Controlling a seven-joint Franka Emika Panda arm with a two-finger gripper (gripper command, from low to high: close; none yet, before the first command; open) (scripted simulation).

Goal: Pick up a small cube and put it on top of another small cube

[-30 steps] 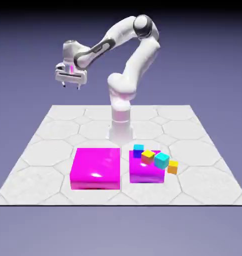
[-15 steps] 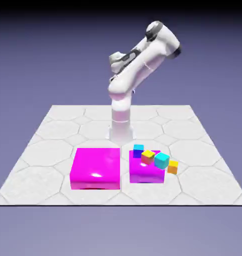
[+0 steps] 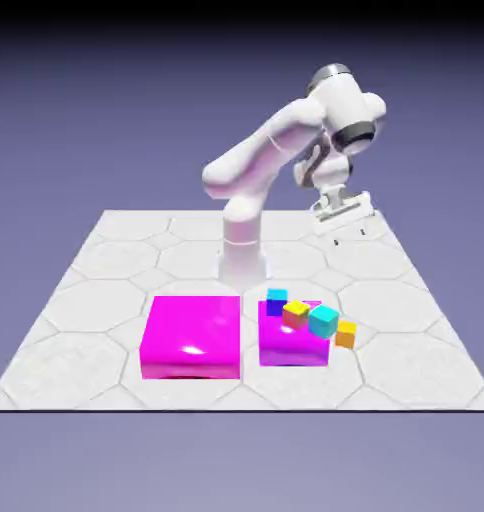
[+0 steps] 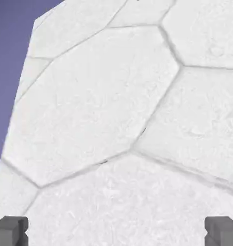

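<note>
Small cube [image 3: 345, 335] sitting flat beside cyan cube [image 3: 324, 320], well away from gripper [image 3: 348, 238], fingers [image 4: 11, 229] wide apart, empty, only bare table [image 4: 104, 105] between them

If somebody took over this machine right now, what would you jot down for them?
Gripper: open, empty, hanging above bare table toward the exterior view's right.
Small cube: on the table beside the cyan cube, at the right edge of the smaller magenta block.
Done: nothing picked up or stacked.
Left: reach the small cube, grasp it, place it on another small cube.
</note>
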